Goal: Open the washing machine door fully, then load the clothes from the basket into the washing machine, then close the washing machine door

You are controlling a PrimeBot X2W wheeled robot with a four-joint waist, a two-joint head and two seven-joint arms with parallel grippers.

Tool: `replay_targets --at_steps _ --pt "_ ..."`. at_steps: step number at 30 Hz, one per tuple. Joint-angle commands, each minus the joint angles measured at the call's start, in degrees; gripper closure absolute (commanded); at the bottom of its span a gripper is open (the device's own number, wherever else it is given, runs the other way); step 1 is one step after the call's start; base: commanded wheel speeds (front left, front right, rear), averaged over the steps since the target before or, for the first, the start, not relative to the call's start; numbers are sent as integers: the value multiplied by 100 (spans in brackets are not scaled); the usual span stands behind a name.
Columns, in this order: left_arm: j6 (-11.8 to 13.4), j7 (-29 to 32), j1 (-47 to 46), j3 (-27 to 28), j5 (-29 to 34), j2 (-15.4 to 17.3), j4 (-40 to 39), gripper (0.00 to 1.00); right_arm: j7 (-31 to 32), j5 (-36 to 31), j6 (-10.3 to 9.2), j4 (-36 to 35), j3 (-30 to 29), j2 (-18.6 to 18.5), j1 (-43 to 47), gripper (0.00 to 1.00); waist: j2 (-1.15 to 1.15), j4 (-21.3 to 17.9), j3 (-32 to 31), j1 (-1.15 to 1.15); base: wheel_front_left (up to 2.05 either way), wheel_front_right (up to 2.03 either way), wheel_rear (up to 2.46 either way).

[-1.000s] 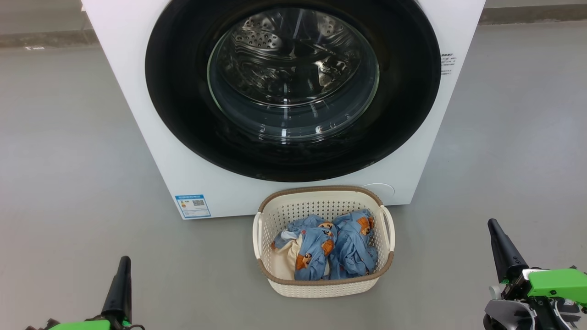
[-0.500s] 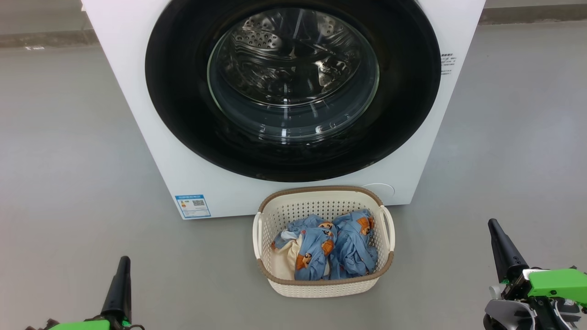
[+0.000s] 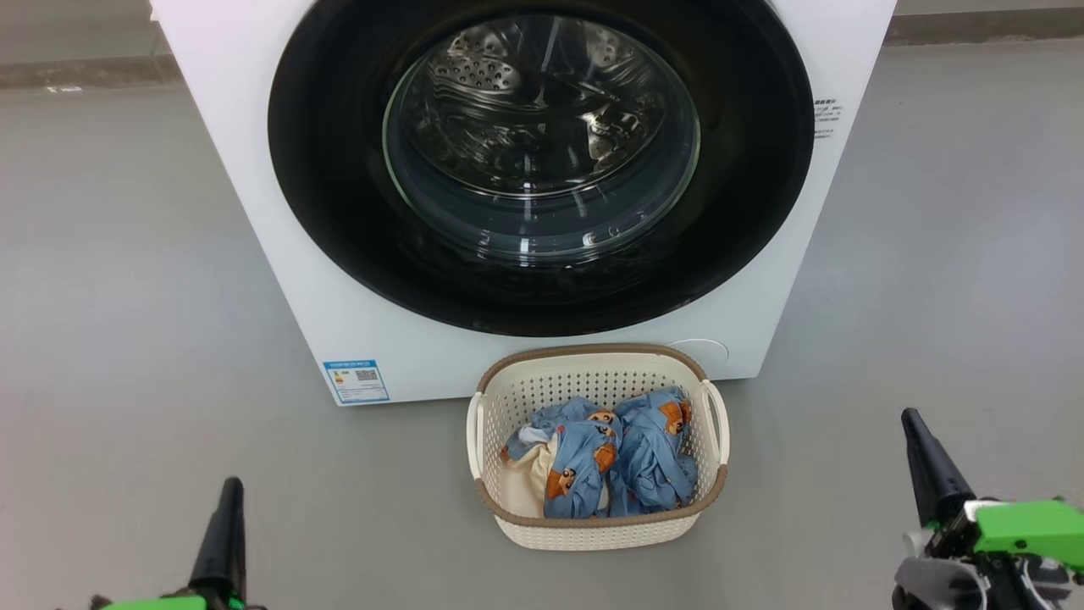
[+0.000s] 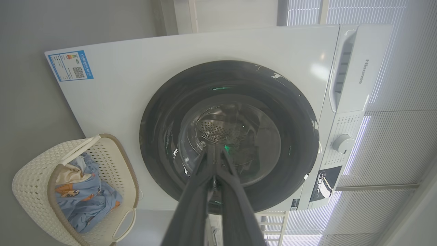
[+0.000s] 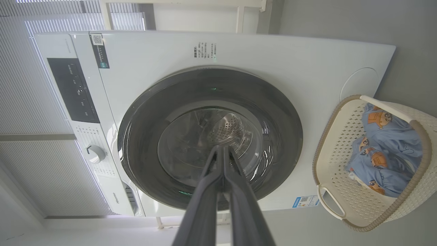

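Both grippers have sunk a touch lower in the head view since a second ago, and nothing else has shifted. At the lower left, the left gripper (image 3: pixel 230 487) points its dark fingers straight up the view, clenched together and holding nothing. At the lower right, the right gripper (image 3: pixel 911 418) rises from its green wrist housing (image 3: pixel 1025 524) with its tip leaning slightly towards the left; it too is pressed closed and empty. In each wrist view the two fingers meet at their tips and aim at the glass centre of the washing machine door (image 3: pixel 322 169). That door sits closed against the white front of the washing machine (image 3: pixel 254 220), and the steel drum (image 3: pixel 525 85) shows through the glass. The basket (image 3: pixel 593 349) stands on the grey floor (image 3: pixel 127 296), just in front of the machine's bottom edge and below the door's lower rim. It lies between the two grippers, ahead of both and well apart from each. The clothes (image 3: pixel 644 457) lie bunched inside it, light blue with orange-brown figures and a fold of cream cloth at the left. A blue label (image 3: pixel 356 381) sits at the lower left corner of the machine's front, left of the basket.
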Motion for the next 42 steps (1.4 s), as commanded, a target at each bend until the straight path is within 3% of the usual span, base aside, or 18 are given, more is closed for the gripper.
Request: replay_targets --at_steps 1,2,3,12,24,42 --pt "0 -2 7 -1 1 -5 9 0 -4 -1 0 20 0 3 5 0 0 0 0 0 0 0 0" --pt "0 -3 48 -4 1 -27 74 100 -6 -1 0 94 0 27 35 100 0 0 1 0 0 0 0" --pt "1 -3 95 -10 1 -51 146 0 -7 0 0 159 1 63 86 0 0 0 1 0 0 0 0" --pt "1 -105 235 -68 59 -81 218 0 -105 -41 0 299 69 142 226 0 0 11 0 10 0 0 0" --pt "0 -284 202 -160 419 -22 17 0 -292 -432 3 242 191 74 148 0 0 27 19 0 0 0 0" --pt "0 -574 168 -269 1637 58 -151 0 -587 -1476 7 103 442 -86 31 0 0 49 19 0 0 0 0"
